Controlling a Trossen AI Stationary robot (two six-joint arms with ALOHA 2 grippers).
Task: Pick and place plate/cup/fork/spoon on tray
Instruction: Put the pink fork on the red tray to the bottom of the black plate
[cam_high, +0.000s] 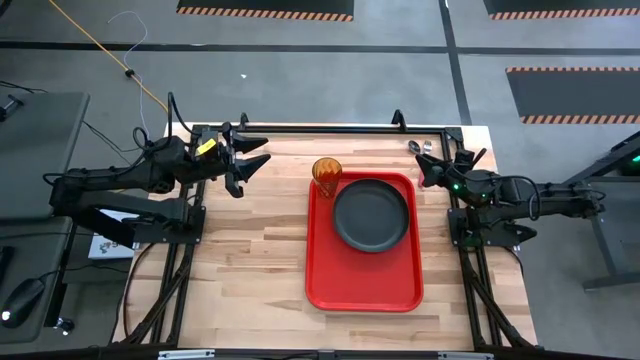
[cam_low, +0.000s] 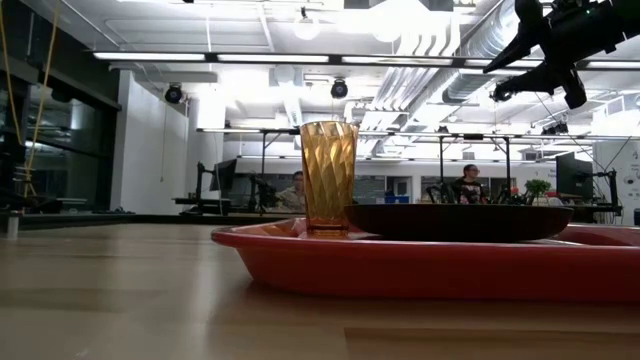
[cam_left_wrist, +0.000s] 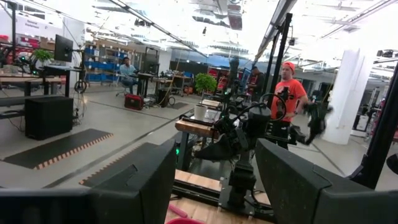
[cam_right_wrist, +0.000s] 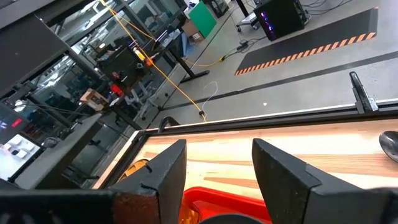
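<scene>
The red tray lies on the table's middle right. The dark plate rests flat on the tray's far half. The amber cup stands upright on the tray's far left corner, next to the plate. The spoon lies on the table by the far right edge, and its bowl shows in the right wrist view. The fork lies just right of the spoon. My left gripper is open and empty, raised left of the cup. My right gripper is open and empty, raised at the tray's far right corner.
Bare wood lies left of the tray and toward the table's near edge. A black frame rail runs along the far edge. People stand and sit in the room beyond the table.
</scene>
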